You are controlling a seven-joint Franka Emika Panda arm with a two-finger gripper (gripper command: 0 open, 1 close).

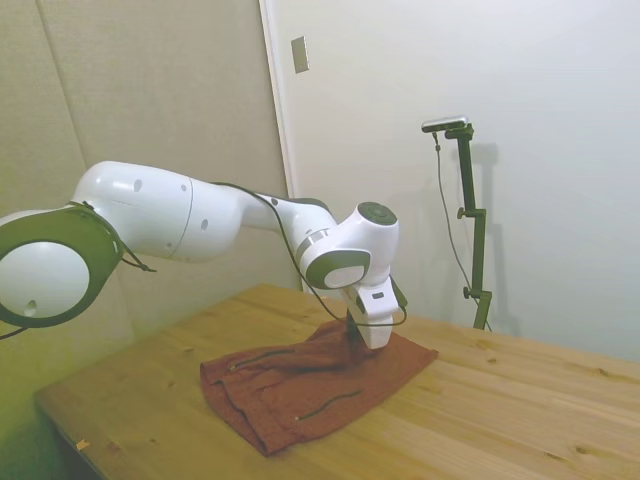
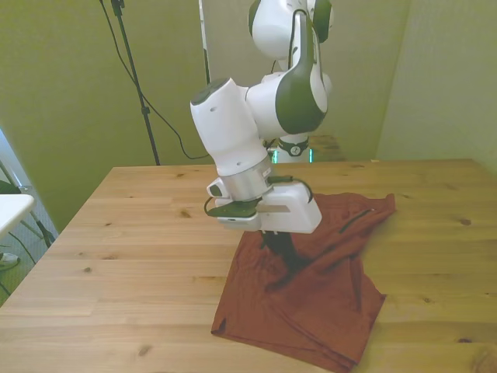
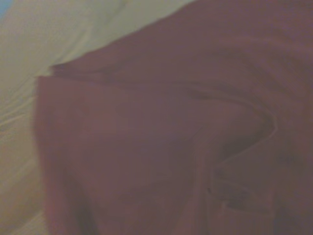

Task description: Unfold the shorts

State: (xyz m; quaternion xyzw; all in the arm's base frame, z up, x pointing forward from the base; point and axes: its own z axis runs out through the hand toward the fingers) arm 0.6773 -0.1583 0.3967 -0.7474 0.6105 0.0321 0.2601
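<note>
Shorts [image 2: 311,287] of rust-brown cloth lay on the wooden table [image 2: 132,233], toward the front view's right half, still partly doubled over: one layer rested on another, and a ridge of cloth rose up under the arm. Dark zipper slits [image 1: 325,405] showed on the upper face in the side view, and another ran near the far corner in the front view. The wrist view, blurred, showed only overlapping folds of the cloth [image 3: 161,147] with pale table beside them. The gripper [image 2: 277,242] stood down on the raised ridge near the garment's middle, its dark fingers meeting the cloth; they seemed pinched on a fold, probably so the top layer could be drawn aside. Whether the pinch held one layer or two could not be made out.
</note>
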